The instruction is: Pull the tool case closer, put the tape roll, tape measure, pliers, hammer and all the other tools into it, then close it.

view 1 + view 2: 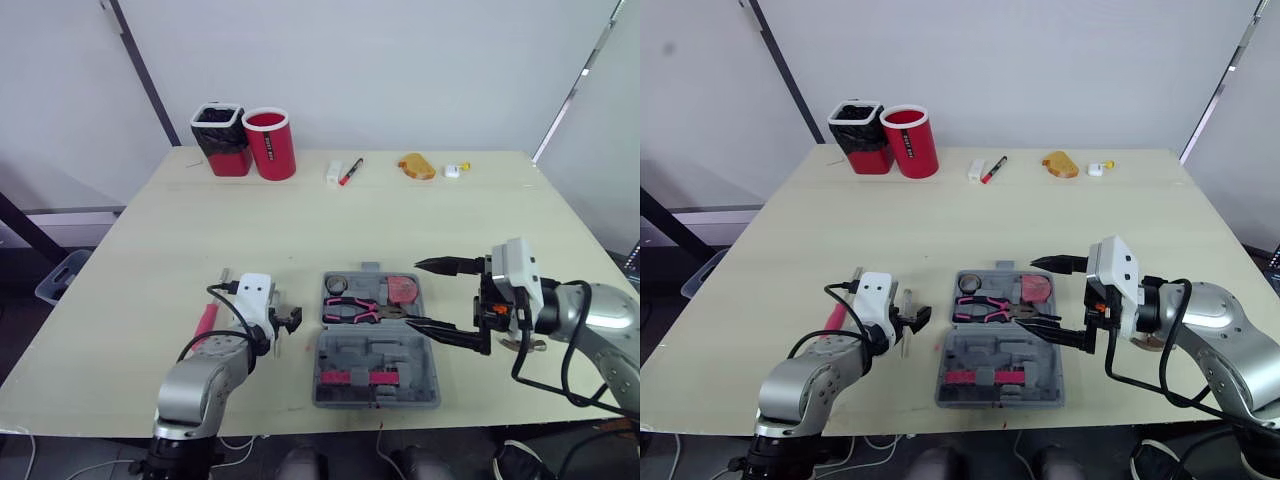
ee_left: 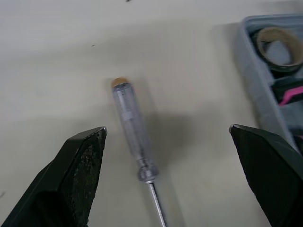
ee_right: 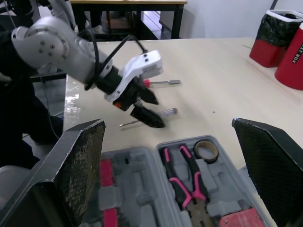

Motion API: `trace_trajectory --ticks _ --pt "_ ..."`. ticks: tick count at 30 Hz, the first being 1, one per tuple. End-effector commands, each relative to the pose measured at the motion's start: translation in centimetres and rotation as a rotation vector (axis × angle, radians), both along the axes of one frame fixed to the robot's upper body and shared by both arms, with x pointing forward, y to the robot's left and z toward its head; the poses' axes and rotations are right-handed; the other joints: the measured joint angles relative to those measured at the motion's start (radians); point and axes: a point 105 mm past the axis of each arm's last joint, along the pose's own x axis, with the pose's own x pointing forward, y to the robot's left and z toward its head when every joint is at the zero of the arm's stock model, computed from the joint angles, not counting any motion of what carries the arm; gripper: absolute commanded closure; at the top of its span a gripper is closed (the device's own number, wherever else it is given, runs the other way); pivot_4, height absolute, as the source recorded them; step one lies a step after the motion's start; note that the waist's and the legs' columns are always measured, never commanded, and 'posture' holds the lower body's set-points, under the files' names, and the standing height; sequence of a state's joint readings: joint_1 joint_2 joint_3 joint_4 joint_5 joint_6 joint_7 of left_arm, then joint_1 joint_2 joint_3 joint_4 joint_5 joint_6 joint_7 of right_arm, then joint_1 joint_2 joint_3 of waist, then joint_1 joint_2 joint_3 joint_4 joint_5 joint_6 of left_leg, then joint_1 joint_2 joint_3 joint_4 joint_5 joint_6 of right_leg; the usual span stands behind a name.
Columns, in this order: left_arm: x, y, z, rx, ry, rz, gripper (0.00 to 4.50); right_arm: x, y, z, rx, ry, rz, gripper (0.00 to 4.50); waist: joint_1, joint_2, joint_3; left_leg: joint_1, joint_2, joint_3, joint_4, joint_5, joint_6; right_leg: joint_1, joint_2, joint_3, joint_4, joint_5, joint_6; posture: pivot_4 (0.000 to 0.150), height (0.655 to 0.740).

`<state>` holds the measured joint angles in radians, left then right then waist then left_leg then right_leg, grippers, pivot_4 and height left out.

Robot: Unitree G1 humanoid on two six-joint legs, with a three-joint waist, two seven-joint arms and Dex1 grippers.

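1. Pale wooden table [image 1: 300, 230]. Work surface. The task's things sit at its near edge, within reach of both arms.

2. Grey moulded plastic tool case [image 1: 390, 352]. It lies open and flat near the front edge, between the two arms. This looks like the pulled-close position, with the lid left open for loading.

3. Right gripper [image 1: 414, 294]. Fingers spread wide and holding nothing, poised above the case's right side. Probably kept clear while the other arm works.

4. Left gripper [image 2: 167, 128]. Fingers parted and empty, just left of the case, straddling item 7 from above. This reads as lining up for a pick.

5. Pink-handled pliers [image 1: 352, 308]. Seated in the far half of the case, so already packed.

6. Red-handled tool with a metal shaft [image 1: 205, 322]. On the table left of the left arm, not yet packed.

7. Clear-handled screwdriver with an amber cap [image 2: 132, 130]. On the bare table just beside the case wall, between the left fingers but touching neither.

8. Red block, likely the tape measure [image 1: 403, 290]. In the case's far right pocket.

9. Dark tape roll [image 2: 279, 47]. In the far left pocket.

Views: the left wrist view settles that the screwdriver is ungripped. The right wrist view shows the red-handled tool's shaft lying beyond the left gripper. The head views give the case's place on the table.
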<state>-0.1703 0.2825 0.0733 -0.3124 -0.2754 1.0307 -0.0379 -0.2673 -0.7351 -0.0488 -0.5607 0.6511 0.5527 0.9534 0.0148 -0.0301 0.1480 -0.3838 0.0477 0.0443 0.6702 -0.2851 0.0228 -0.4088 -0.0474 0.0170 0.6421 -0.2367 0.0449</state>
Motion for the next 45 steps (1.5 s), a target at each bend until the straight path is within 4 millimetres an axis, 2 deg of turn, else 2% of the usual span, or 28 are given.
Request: trace_trajectory --ticks 1,2,3,4,5,6,8,9,10,11,15,19,23,27,35,36,37,38,42,43,45 --pt "0.7 -0.3 -0.3 -0.015 -0.021 0.009 0.58 -0.1 -0.1 0.4 -0.001 -0.02 0.016 0.0 0.0 0.0 0.0 0.0 0.0 0.0 0.0 0.0 0.0 0.0 0.0 0.0 0.0 0.0 0.0 0.15 0.74" --pt "0.7 -0.4 -0.7 -0.021 -0.01 0.013 0.66 -0.1 -0.2 0.3 -0.005 -0.02 0.014 0.0 0.0 0.0 0.0 0.0 -0.001 0.0 0.0 0.0 0.0 0.0 -0.001 0.0 0.0 0.0 0.0 0.15 0.74" --pt "0.9 -0.4 -0.9 -0.024 -0.004 0.017 1.24 0.0 -0.2 0.3 -0.007 -0.021 0.012 0.0 0.0 0.0 0.0 0.0 -0.001 0.0 0.0 0.0 0.0 0.0 -0.001 0.0 0.0 0.0 0.0 0.15 0.74" --pt "0.8 -0.4 -1.3 -0.031 0.004 0.023 1.51 0.0 -0.5 0.2 -0.013 -0.02 0.003 0.0 0.0 0.0 0.0 0.0 -0.001 0.0 0.0 0.0 0.0 0.0 -0.001 0.0 0.0 0.0 0.0 0.15 0.74" --pt "0.7 -0.4 -1.6 -0.042 0.01 0.021 1.99 -0.1 -0.8 0.1 -0.019 -0.019 -0.004 0.0 0.001 0.001 -0.001 0.0 -0.001 0.0 0.0 0.0 0.0 0.0 -0.001 0.001 0.0 0.0 0.001 0.15 0.74" --pt "0.7 -0.4 -1.7 -0.048 0.012 0.018 2.61 -0.1 -0.9 0.1 -0.022 -0.018 -0.008 0.0 0.001 0.001 -0.001 0.001 -0.001 0.0 0.001 0.0 0.0 0.001 -0.001 0.001 0.0 0.0 0.001 0.15 0.74" --pt "0.4 -0.4 -1.5 -0.057 0.006 0.007 3.4 -0.2 -1.1 -0.1 -0.026 -0.015 -0.011 0.0 0.001 0.001 -0.001 0.001 -0.001 0.0 0.001 0.0 0.0 0.001 -0.001 0.0 0.0 0.0 0.001 0.15 0.74" --pt "0.1 -0.3 -1.2 -0.064 -0.003 -0.004 3.97 -0.2 -1.2 -0.1 -0.028 -0.014 -0.011 0.0 -0.001 0.001 -0.001 0.001 -0.001 0.0 0.001 0.0 0.0 0.001 -0.002 0.0 0.0 0.001 0.001 0.15 0.74" --pt "-0.2 -0.2 -0.9 -0.072 -0.011 -0.016 4.38 -0.2 -1.2 -0.2 -0.028 -0.013 -0.011 0.0 -0.001 0.001 -0.001 0.001 -0.001 0.0 0.001 0.0 0.0 0.001 -0.002 0.001 0.0 0.001 0.001 0.15 0.74" --pt "-0.6 -0.2 -0.6 -0.085 -0.025 -0.032 4.47 -0.2 -1.2 -0.2 -0.028 -0.013 -0.011 0.0 -0.003 0.001 -0.001 0.001 -0.001 0.0 0.001 0.0 0.0 0.001 -0.002 0.001 0.0 0.001 0.001 0.15 0.74" --pt "-2.5 0.1 0.5 -0.094 -0.088 -0.163 4.47 -0.4 -1.2 -0.5 -0.03 -0.01 -0.006 0.0 -0.005 0.001 -0.001 0.001 -0.001 0.0 0.0 0.0 0.0 0.0 -0.002 0.001 0.0 0.001 0.001 0.15 0.74" --pt "-4.3 1.3 -0.3 -0.055 -0.046 -0.259 4.47 -0.6 -1.2 -0.8 -0.029 -0.008 -0.004 0.0 -0.003 0.001 0.0 0.001 0.0 0.0 0.0 0.0 0.0 0.0 -0.001 0.001 0.0 -0.002 -0.003 0.15 0.74" --pt "-5.1 2.1 -0.4 -0.028 -0.043 -0.319 4.47 -0.7 -1.3 -1.0 -0.03 -0.004 -0.005 0.0 0.0 0.001 0.0 0.001 0.0 0.001 0.001 0.0 0.0 0.0 -0.003 0.001 0.0 -0.002 -0.003 0.15 0.74" --pt "-5.2 3.0 -1.3 -0.017 -0.028 -0.309 4.47 -0.9 -1.3 -1.1 -0.029 -0.003 -0.006 0.0 -0.001 0.001 0.0 0.001 -0.001 0.002 0.001 0.0 0.0 -0.001 -0.003 0.001 0.0 -0.002 -0.003 0.15 0.74" --pt "-5.9 3.0 -2.4 -0.029 -0.007 -0.273 4.47 -1.3 -1.2 -1.5 -0.034 0.005 -0.007 0.0 -0.002 0.001 0.0 0.001 0.0 0.002 0.001 0.0 0.0 0.0 -0.003 0.001 0.001 -0.002 -0.003 0.15 0.74" --pt "-6.0 3.0 -2.4 -0.034 -0.007 -0.27 3.46 -1.3 -1.1 -1.5 -0.033 0.005 -0.009 0.0 -0.002 0.001 0.0 0.001 0.0 0.002 0.001 0.0 0.0 0.0 -0.003 0.001 0.001 -0.002 -0.003 0.15 0.74" --pt "-6.2 3.0 -2.4 -0.039 -0.002 -0.273 3.1 -1.3 -1.2 -1.6 -0.031 0.005 -0.014 0.0 -0.003 0.001 0.0 0.001 0.0 0.002 0.001 0.0 0.0 0.0 -0.003 0.001 0.001 -0.002 -0.003 0.15 0.74" --pt "-6.3 2.9 -2.1 -0.054 -0.009 -0.285 2.49 -1.2 -1.2 -1.6 -0.025 0.003 -0.022 0.0 -0.003 0.001 0.0 0.002 0.0 0.002 0.0 0.0 0.0 0.0 -0.003 0.001 0.001 -0.002 -0.003 0.15 0.74" --pt "-6.2 3.4 -0.6 -0.06 -0.039 -0.323 1.46 -1.0 -1.2 -1.6 -0.009 -0.001 -0.041 0.0 -0.005 0.001 0.0 0.002 0.0 0.002 0.0 0.0 0.0 0.0 -0.003 0.001 0.001 -0.002 -0.003 0.15 0.74" --pt "-6.2 3.5 0.4 -0.059 -0.054 -0.36 0.89 -0.9 -1.2 -1.5 -0.005 -0.005 -0.046 0.0 -0.005 0.001 0.0 0.002 0.001 0.002 0.0 0.0 0.0 -0.001 -0.002 0.001 0.001 -0.002 -0.003 0.15 0.74" --pt "-6.1 3.7 2.3 -0.045 -0.077 -0.432 0.89 -0.9 -1.1 -1.4 0.009 -0.009 -0.055 0.0 -0.004 0.0 0.0 0.001 0.001 0.002 0.0 0.0 0.0 -0.001 -0.002 0.001 0.001 -0.002 -0.003 0.15 0.74"
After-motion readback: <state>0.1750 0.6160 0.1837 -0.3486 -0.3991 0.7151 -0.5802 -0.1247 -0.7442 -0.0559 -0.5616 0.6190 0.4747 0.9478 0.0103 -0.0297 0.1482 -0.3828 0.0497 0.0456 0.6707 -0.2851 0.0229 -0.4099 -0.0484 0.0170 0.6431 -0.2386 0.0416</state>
